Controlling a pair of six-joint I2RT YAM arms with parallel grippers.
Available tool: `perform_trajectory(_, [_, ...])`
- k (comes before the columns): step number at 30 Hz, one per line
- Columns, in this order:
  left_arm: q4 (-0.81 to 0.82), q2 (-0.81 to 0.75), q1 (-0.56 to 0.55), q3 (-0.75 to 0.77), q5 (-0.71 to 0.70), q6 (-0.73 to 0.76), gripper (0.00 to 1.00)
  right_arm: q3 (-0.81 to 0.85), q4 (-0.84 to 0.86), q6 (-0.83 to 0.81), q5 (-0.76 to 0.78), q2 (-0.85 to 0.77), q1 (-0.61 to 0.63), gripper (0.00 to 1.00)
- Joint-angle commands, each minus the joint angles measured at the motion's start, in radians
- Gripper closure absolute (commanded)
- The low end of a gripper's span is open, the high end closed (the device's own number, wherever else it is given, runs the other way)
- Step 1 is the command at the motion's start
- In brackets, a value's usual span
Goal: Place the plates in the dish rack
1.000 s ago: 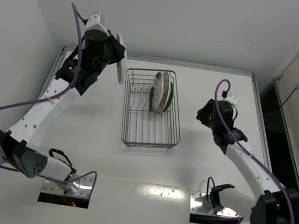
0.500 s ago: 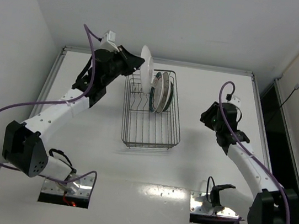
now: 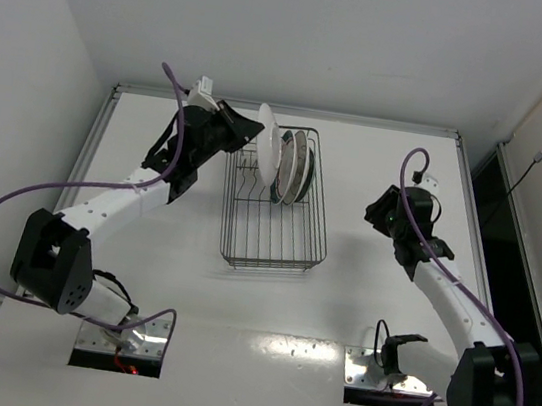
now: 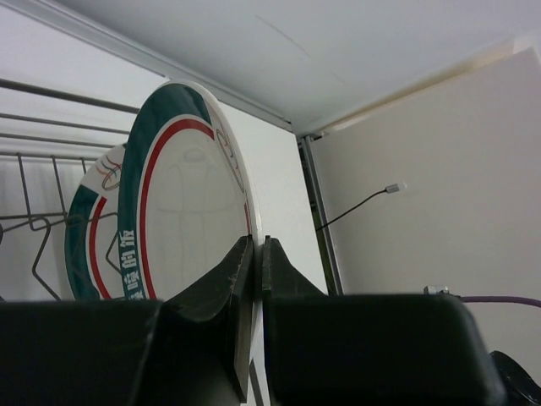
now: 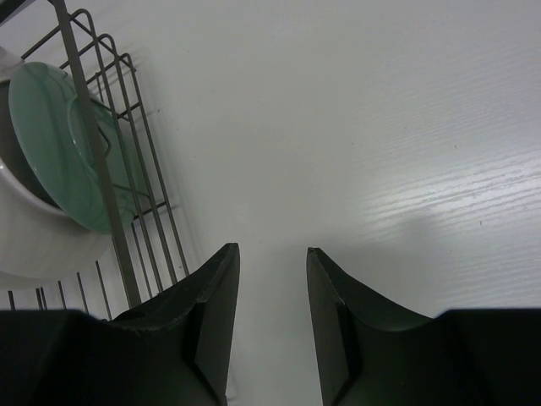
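My left gripper (image 3: 252,133) is shut on the rim of a white plate with a green band and a red line (image 3: 268,148), and holds it upright over the back left of the dish rack (image 3: 271,244). In the left wrist view the fingers (image 4: 258,254) pinch this plate (image 4: 186,220), and another green-banded plate (image 4: 91,233) stands behind it. The other plates (image 3: 294,166) stand upright in the rack's back end. My right gripper (image 3: 381,210) is open and empty, right of the rack. Its view shows the teal plate (image 5: 59,144) and a white plate (image 5: 25,245) behind the rack wires (image 5: 95,161).
The table is white with a raised rim (image 3: 284,110) at the back and walls on the left and behind. A dark gap (image 3: 497,215) runs along the right edge. The front half of the rack holds no plates.
My left arm has carried the plate rightwards from the table's back left to over the rack, then lowered it next to the standing plates. The right arm has shifted only slightly.
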Motion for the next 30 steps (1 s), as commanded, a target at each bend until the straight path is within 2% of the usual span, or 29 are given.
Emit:
perform_trajectory(1, [0.110,-0.010,-0.007,0.002,-0.021,-0.025,1.00,-0.002,0.053,0.002,-0.011,-0.021,-0.008,0.66])
perform_trajectory(11, [0.011,0.059,-0.027,-0.038,-0.064,0.019,1.00,-0.002,0.062,0.002,-0.020,-0.021,-0.008,0.66])
perform_trajectory(17, [-0.038,0.119,-0.047,0.006,-0.084,0.051,1.00,-0.002,0.062,0.002,-0.020,-0.021,-0.008,0.66])
perform_trajectory(20, [-0.086,0.146,-0.057,0.055,-0.084,0.085,0.93,-0.002,0.062,0.002,-0.020,-0.021,-0.008,0.66])
perform_trajectory(21, [-0.098,0.147,-0.058,0.069,-0.084,0.096,0.80,-0.002,0.062,0.002,-0.020,-0.021,-0.008,0.66])
perform_trajectory(23, [-0.109,0.157,-0.067,0.088,-0.084,0.108,0.65,-0.002,0.062,0.002,-0.020,-0.021,-0.008,0.66])
perform_trajectory(24, [-0.109,0.168,-0.067,0.103,-0.084,0.108,0.48,-0.002,0.062,0.002,-0.020,-0.021,-0.008,0.66])
perform_trajectory(30, [-0.213,0.190,-0.067,0.187,-0.037,0.128,0.13,-0.002,0.033,0.002,-0.009,-0.054,-0.008,0.66])
